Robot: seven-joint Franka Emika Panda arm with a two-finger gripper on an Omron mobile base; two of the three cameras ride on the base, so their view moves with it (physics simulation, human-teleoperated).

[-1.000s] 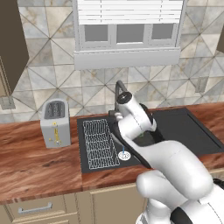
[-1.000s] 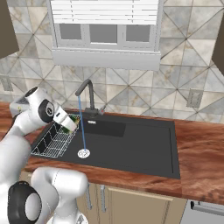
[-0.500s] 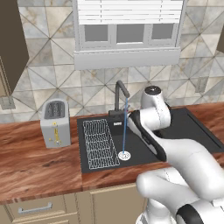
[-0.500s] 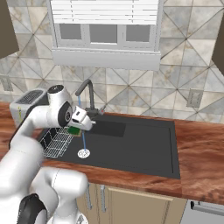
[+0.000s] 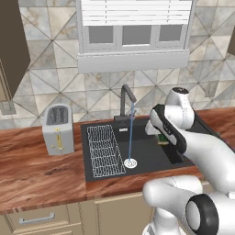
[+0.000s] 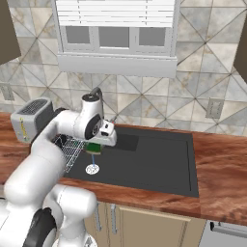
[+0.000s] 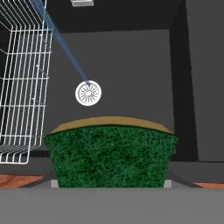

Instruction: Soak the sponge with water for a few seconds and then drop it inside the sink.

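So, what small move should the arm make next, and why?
Probably open the gripper and let go. It is shut on the sponge, which hangs over the dark sink, apart from the water falling onto the drain, so the sponge would drop inside the basin.

We are in a home kitchen, a rendered one. A dark basin sink [image 5: 151, 158] is set into a reddish wood-grain countertop [image 5: 32, 170], with a dark gooseneck faucet [image 5: 126, 98] behind it and a thin stream of water [image 5: 131, 133] falling to the round drain [image 5: 131, 163]. A white wire rack [image 5: 104, 149] lies in the left of the basin. A silver toaster [image 5: 58, 129] stands on the counter. We see beige cabinet drawers with a metal handle [image 5: 36, 219] below, a grey-and-tan triangle-tiled backsplash [image 5: 50, 87], and a window with white blinds [image 5: 134, 18] above the sink.
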